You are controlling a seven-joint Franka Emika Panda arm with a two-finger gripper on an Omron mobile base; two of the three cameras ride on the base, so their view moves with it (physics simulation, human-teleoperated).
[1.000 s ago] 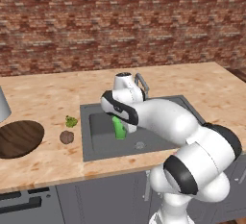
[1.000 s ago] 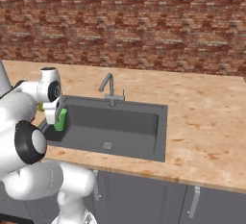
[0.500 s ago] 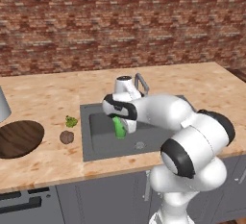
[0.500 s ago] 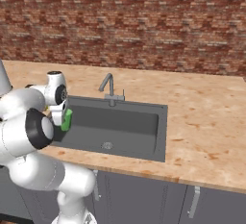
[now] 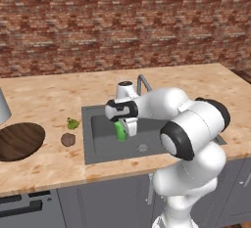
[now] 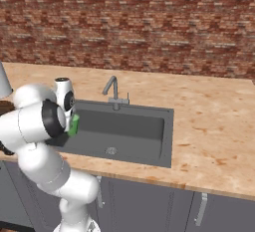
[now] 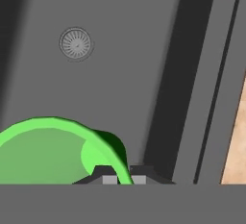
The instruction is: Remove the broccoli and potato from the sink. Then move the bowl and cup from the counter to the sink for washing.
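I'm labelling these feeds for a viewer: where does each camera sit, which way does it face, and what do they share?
Left base view: behind the arm's left, looking forward and down over the sink, broccoli, potato and bowl; arm rises lower right.
Right base view: behind its right, over the faucet; arm lower left.
Hand view: on the hand, facing the drain; pincer tips pinch the cup rim.
Shared: sink and cup.

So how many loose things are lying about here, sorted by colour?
Green: 2, the cup pinched in the end effector over the sink, and the broccoli
Brown: 2, the potato and the bowl
Pale grey: 1, a vessel
Total: 5
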